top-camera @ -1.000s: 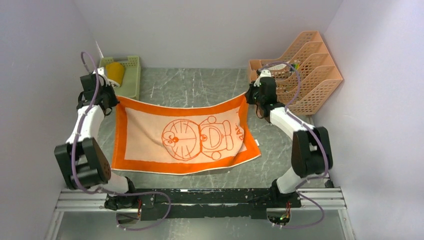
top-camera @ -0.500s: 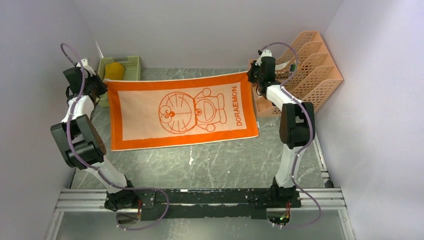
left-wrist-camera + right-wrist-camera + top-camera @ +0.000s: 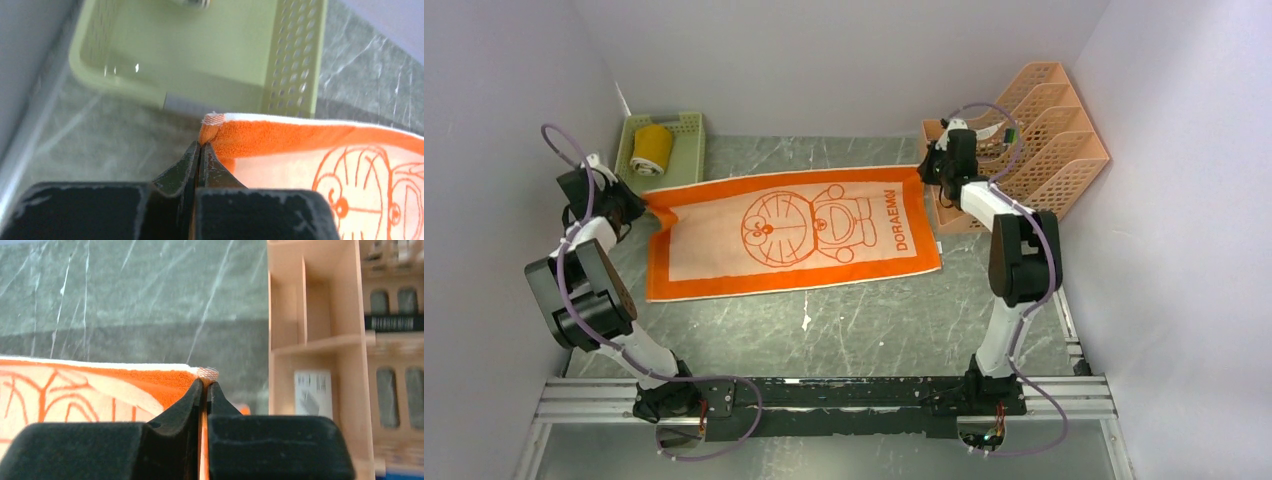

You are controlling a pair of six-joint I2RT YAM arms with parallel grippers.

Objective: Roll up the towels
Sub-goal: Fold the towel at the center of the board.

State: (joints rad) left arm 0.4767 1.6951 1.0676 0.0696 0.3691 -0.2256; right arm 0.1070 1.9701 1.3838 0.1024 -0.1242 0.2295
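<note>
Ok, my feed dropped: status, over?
Left gripper, right gripper shut on orange towel far corners. Towel laid out, unrolled. Peach rack close beside right gripper.

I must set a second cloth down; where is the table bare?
Widest bare patch: between the arm bases and the near edge of the orange towel. A narrower strip behind it, between green basket and peach rack. Crowded: the towel's far corners, pinched by the left gripper and right gripper.

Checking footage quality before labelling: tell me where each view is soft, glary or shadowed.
Top external: evenly lit, sharp, a faint shadow by the near edge of the orange towel. Left wrist: green basket soft, small glints on its floor. Right wrist: file rack blurred, right hand dark.
</note>
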